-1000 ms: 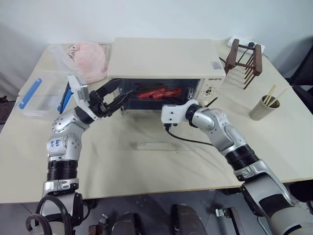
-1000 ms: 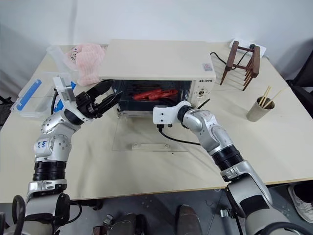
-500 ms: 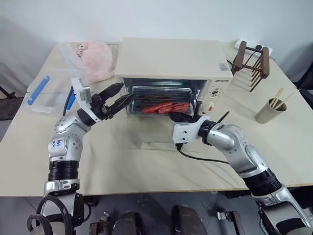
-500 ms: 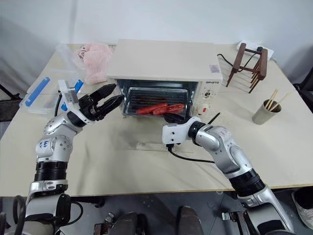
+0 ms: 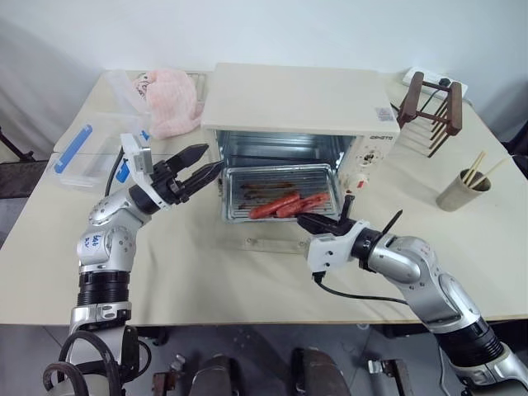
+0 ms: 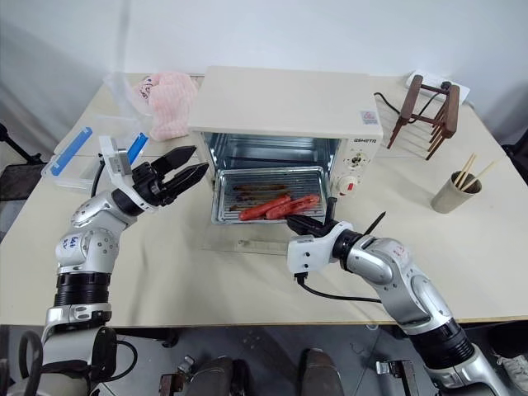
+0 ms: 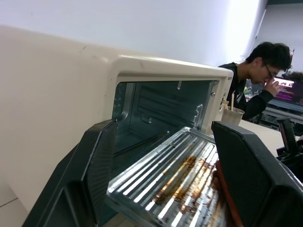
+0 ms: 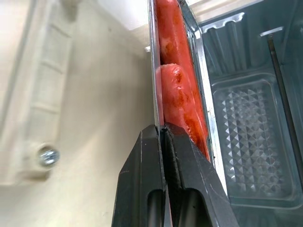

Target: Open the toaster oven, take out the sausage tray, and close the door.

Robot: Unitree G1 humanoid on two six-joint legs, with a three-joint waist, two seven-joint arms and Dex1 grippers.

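Note:
The cream toaster oven [image 5: 297, 103] stands mid-table with its glass door [image 5: 272, 244] folded down flat on the tabletop. The silver sausage tray [image 5: 276, 183] sticks halfway out of the opening and carries two reddish sausages [image 5: 287, 205]. My right gripper [image 5: 304, 219] is shut on the tray's front rim, and the right wrist view shows the fingers [image 8: 177, 156] pinching that rim next to the sausages [image 8: 175, 90]. My left gripper [image 5: 212, 158] hangs open beside the oven's left front corner, holding nothing. Its wrist view looks into the shiny interior over the tray [image 7: 175, 175].
A clear plastic box with blue clips [image 5: 82, 148] and a pink cloth [image 5: 175, 103] lie at the back left. A wooden rack [image 5: 433, 103] and a cup of chopsticks [image 5: 462, 188] stand on the right. A person [image 7: 258, 80] sits beyond the table.
My right gripper has drawn back toward me, sliding the sausage tray out of the oven over the lowered door. The left gripper has stayed put and open. The camera has shifted.

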